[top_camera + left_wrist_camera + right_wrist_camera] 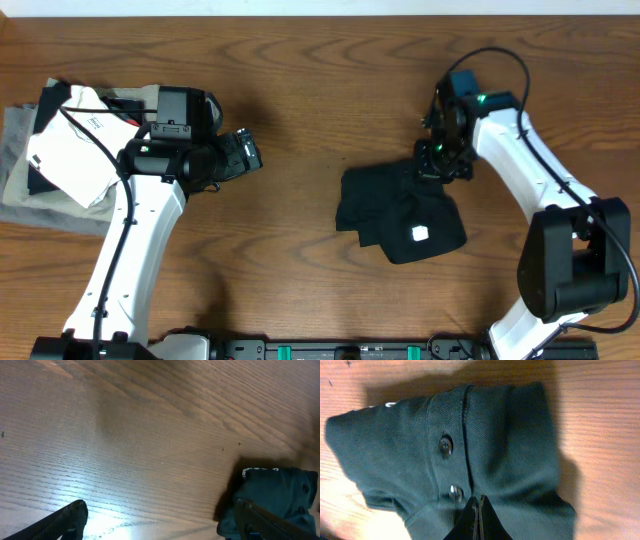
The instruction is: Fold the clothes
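The clothes (400, 215) lie as a compact bundle of black fabric at the table's middle right, with a small pale label (420, 233) on top. In the right wrist view the clothes (495, 435) show a placket with two buttons. My right gripper (440, 165) is at the bundle's far right edge; the right gripper (479, 501) is shut, its tips above the fabric with nothing visible between them. My left gripper (248, 152) hovers over bare wood well to the left of the bundle. The left gripper (160, 507) is open and empty, with the clothes (280, 495) beyond its right finger.
A white folded garment (70, 150) lies on a grey-olive folded one (25, 190) at the far left edge, behind the left arm. The wooden table (300, 80) surrounds the bundle. The right arm's base (442, 348) stands at the front right.
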`<state>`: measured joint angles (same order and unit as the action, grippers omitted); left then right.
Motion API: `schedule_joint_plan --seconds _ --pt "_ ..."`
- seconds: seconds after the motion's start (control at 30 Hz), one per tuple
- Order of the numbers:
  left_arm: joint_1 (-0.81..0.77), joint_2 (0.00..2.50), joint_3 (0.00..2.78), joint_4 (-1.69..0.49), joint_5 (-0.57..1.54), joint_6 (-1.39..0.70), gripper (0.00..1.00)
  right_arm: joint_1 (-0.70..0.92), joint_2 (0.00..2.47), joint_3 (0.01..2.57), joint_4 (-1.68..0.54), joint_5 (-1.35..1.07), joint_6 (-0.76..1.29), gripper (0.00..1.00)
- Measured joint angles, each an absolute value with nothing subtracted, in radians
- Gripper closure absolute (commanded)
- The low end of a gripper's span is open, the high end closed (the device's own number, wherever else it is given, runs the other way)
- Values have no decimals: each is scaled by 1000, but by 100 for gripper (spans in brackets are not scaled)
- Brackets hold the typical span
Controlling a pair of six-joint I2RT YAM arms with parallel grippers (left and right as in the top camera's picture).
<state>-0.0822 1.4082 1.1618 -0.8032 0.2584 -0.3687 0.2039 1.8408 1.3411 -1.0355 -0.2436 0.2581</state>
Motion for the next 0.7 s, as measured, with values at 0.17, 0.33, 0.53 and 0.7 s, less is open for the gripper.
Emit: schedule_joint_plan --seconds 0.17,0.33,0.53,0.7 --pt "-82 1408 1162 -803 258 -369 6 228 1841 1221 -862 -337 248 99" --pt "-82 1408 1162 -803 258 -369 6 245 1841 1188 -813 -372 248 99" --pt "-82 1408 1162 -803 258 -369 6 247 1843 1184 -776 -379 253 99" --pt "-82 1408 1162 -803 258 -369 6 247 1843 1184 -685 -382 263 99"
